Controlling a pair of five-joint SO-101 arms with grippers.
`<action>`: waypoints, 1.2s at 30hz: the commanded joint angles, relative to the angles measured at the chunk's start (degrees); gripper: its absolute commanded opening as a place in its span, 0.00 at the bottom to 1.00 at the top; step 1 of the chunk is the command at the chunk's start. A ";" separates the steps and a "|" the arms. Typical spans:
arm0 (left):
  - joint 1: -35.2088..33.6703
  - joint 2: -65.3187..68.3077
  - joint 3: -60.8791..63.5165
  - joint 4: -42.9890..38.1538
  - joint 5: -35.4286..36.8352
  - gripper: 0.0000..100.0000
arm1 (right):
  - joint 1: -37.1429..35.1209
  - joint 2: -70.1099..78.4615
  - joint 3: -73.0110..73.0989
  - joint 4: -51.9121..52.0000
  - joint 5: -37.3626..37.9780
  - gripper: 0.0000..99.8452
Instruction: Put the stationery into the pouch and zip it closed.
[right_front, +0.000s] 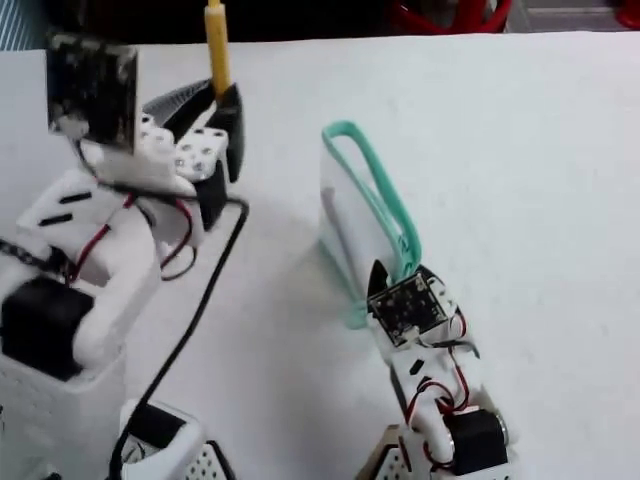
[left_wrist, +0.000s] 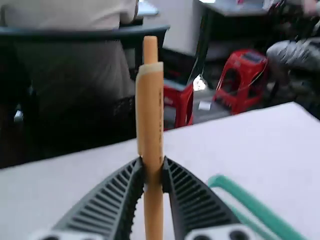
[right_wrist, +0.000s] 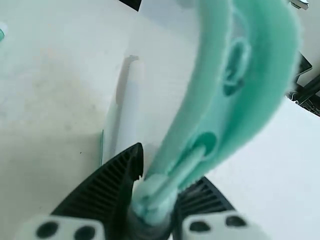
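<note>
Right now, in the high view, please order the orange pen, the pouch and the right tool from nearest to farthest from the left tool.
1. The orange pen: held upright in the left tool, at the far left of the table.
2. The pouch: mid-table, standing on its edge, apart from the left tool.
3. The right tool: at the pouch's near end, gripping its green zip edge.

Red plastic stools (left_wrist: 245, 80) stand beyond the far edge of the white desk (right_front: 520, 150), near a dark mesh-backed chair (left_wrist: 60, 125).
</note>
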 joint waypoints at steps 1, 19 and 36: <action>3.91 -3.03 3.16 -10.64 -0.26 0.02 | 0.75 0.31 2.29 0.48 0.70 0.02; 14.73 4.79 18.37 -41.67 0.09 0.02 | 0.75 0.31 3.16 -1.54 0.70 0.02; 14.46 5.23 29.54 -40.44 3.34 0.09 | 0.75 0.31 2.90 -1.54 0.70 0.02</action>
